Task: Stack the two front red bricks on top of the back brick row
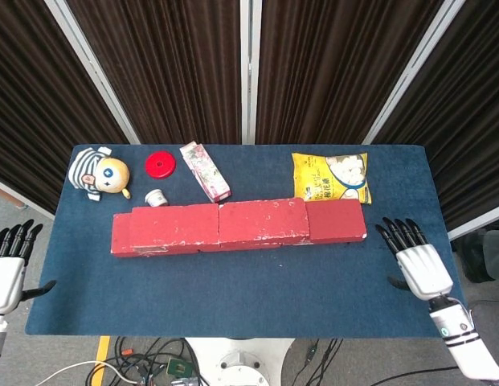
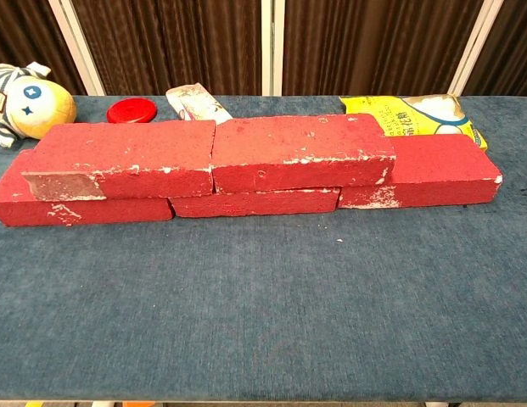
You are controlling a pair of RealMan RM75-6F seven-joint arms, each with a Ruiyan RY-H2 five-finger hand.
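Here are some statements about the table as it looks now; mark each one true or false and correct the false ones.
1. Two bricks lie on top of the bottom brick row. True: the left upper brick and the right upper brick.
2. The right hand holds a brick. False: it is open, off the bricks.
3. The yellow snack bag lies behind the bricks. True.
4. The red lid sits on a brick. False: it lies on the table.
5. The left hand holds nothing. True.

A head view looks steeply down from high above on the whole blue table (image 1: 233, 281), while a chest view faces it low and close; both share the red bricks (image 1: 233, 225).
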